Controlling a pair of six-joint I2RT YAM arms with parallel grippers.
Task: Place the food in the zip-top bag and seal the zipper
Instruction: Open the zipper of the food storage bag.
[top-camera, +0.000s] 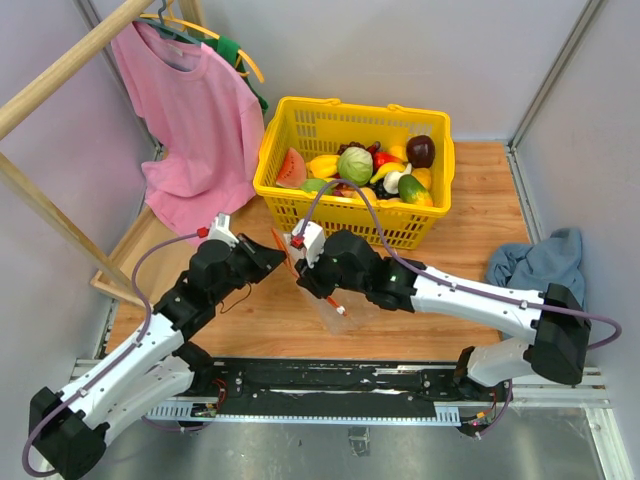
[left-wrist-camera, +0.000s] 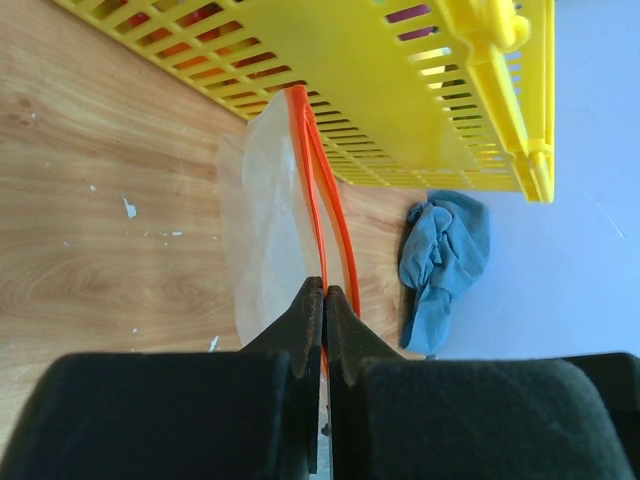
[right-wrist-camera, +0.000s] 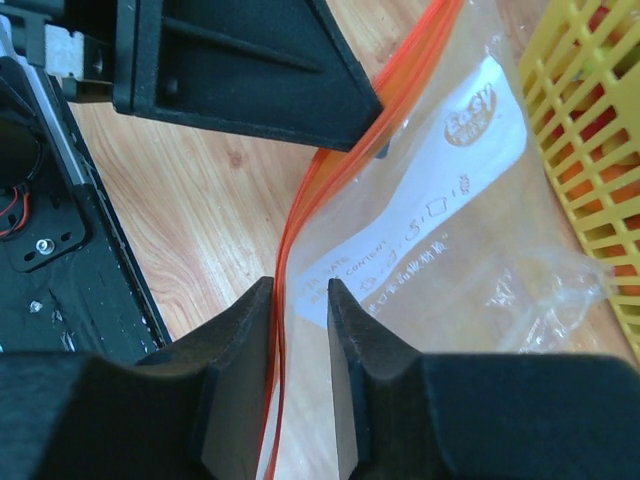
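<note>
top view: the left gripper (top-camera: 280, 250) and the right gripper (top-camera: 300, 270) are meeting tip to tip just in front of the yellow basket (top-camera: 400, 225) on the wooden table (top-camera: 480, 220). the zip-top bag (top-camera: 352, 314) is showing as clear plastic under the right arm, toward the table's near edge. the toy food (top-camera: 330, 165) is sitting in the basket, including a green cabbage (top-camera: 355, 165), a watermelon slice (top-camera: 290, 168) and a dark eggplant (top-camera: 421, 150). a blue cloth (top-camera: 540, 262) is lying at the right, and a pink shirt (top-camera: 190, 120) is hanging at the back left.

left wrist view: the left gripper's jaws are pressing fully together on the red zipper (left-wrist-camera: 322, 190), which is running away toward the basket, with the bag's clear body beside it.

right wrist view: the right gripper's jaws are standing slightly apart, straddling the zipper and the bag's top edge without squeezing. the white label (right-wrist-camera: 440, 210) is facing the camera, and the left gripper's black finger (right-wrist-camera: 250, 80) is pinching the strip farther along.
</note>
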